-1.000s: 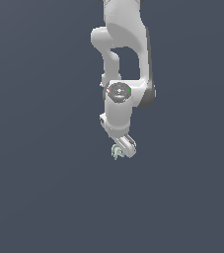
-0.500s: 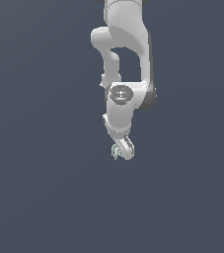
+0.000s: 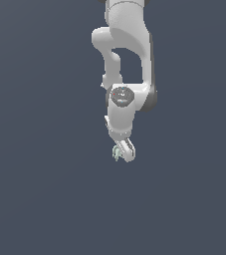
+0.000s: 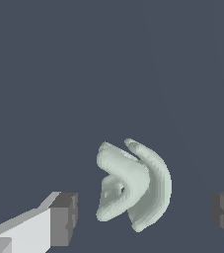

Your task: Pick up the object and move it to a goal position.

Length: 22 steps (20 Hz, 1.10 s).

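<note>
Arm barely shifted, fingers [image 4: 64,220] spread wide, apart from mint-green object [image 4: 133,185] between them

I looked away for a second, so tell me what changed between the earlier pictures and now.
Very little. The gripper has settled slightly lower over the pale green object, by a hair in the exterior view. Nothing was taken hold of: in the wrist view the object sits between the fingers with gaps on both sides, so the gripper is open. The object stayed where it was, and the arm's pose is about the same.
</note>
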Each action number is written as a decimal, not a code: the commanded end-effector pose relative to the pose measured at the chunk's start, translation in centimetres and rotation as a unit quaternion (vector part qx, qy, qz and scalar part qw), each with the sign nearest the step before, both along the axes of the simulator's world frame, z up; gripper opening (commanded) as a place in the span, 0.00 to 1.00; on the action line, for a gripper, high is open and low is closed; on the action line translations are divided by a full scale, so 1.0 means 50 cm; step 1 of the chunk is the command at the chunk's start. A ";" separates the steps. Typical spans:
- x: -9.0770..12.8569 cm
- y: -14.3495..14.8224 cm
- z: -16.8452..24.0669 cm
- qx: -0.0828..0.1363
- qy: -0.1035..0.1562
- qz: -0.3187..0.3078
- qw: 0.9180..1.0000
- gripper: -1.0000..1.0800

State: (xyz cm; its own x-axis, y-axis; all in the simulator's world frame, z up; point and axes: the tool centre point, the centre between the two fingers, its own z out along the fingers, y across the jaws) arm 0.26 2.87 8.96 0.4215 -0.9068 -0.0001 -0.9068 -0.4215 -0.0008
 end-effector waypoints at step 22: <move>-0.001 0.000 -0.095 0.000 0.000 -0.002 1.000 0.00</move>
State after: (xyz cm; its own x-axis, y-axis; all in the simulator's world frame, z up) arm 0.26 2.89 4.30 0.4180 -0.9084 0.0000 -0.9084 -0.4180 -0.0010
